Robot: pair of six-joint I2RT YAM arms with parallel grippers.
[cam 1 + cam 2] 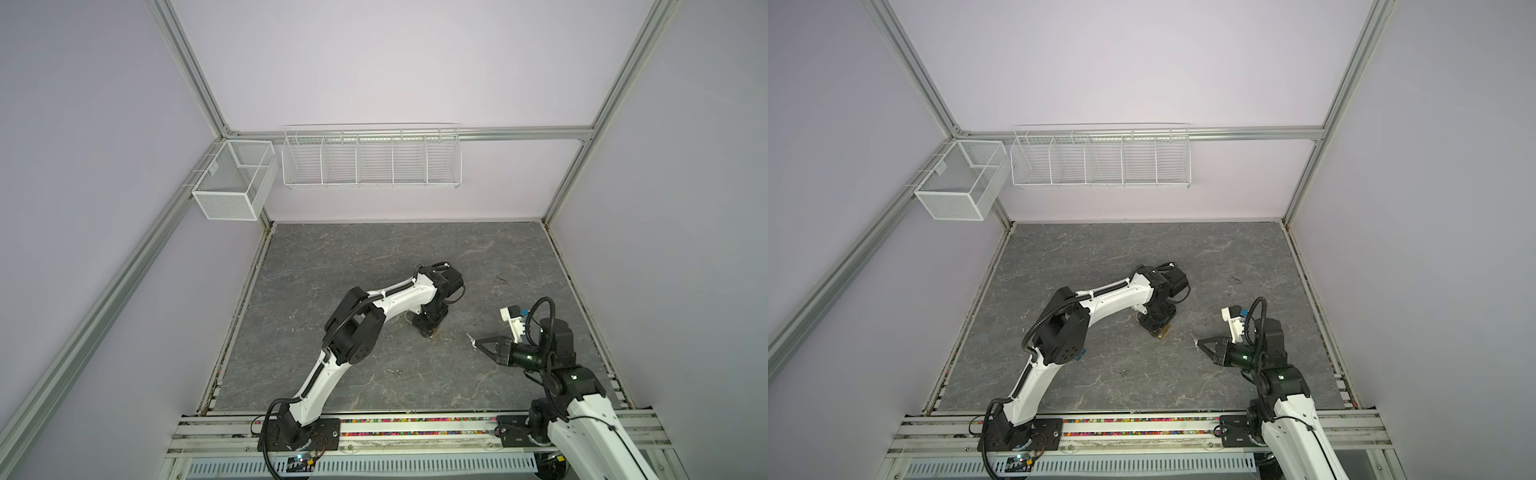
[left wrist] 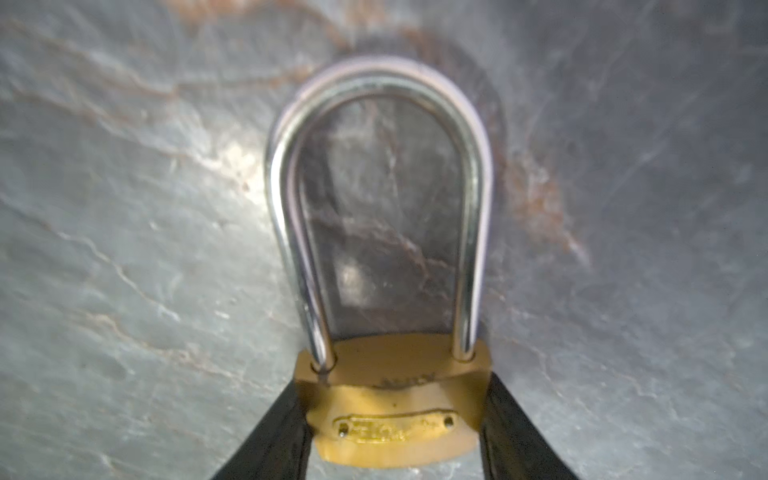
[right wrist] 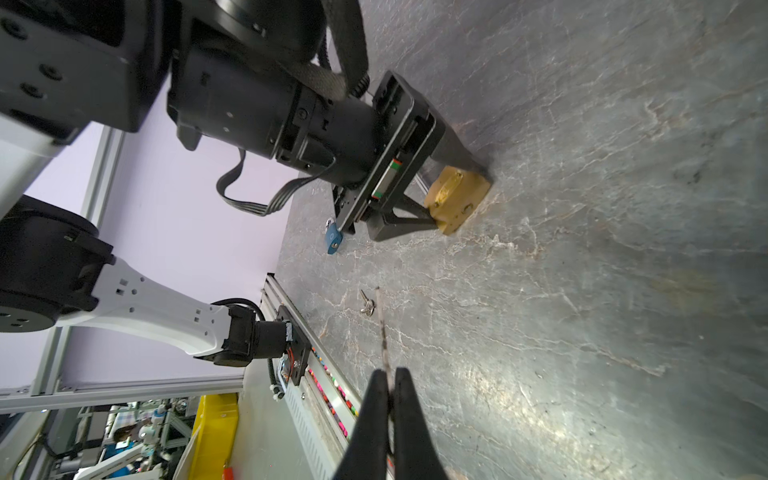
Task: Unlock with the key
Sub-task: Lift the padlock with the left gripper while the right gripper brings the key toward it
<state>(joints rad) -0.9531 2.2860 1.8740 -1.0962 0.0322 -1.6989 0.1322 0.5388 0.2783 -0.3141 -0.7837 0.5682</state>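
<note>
Right wrist view: right gripper (image 3: 389, 374) at lower centre, jaws pressed together on key (image 3: 382, 328) blade. Mid-frame, spare key (image 3: 366, 306) lies on table (image 3: 582, 249). Farther, upper centre, left gripper (image 3: 461, 198) jaws, part spread, pinch brass padlock (image 3: 455, 193) by its sides.

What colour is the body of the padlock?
Brass yellow; the padlock body shows best in the left wrist view.

Aluminium-framed lilac walls (image 1: 374, 62) surround a grey marbled floor (image 1: 374, 257), white wire baskets (image 1: 371, 166) hanging at the back.
</note>
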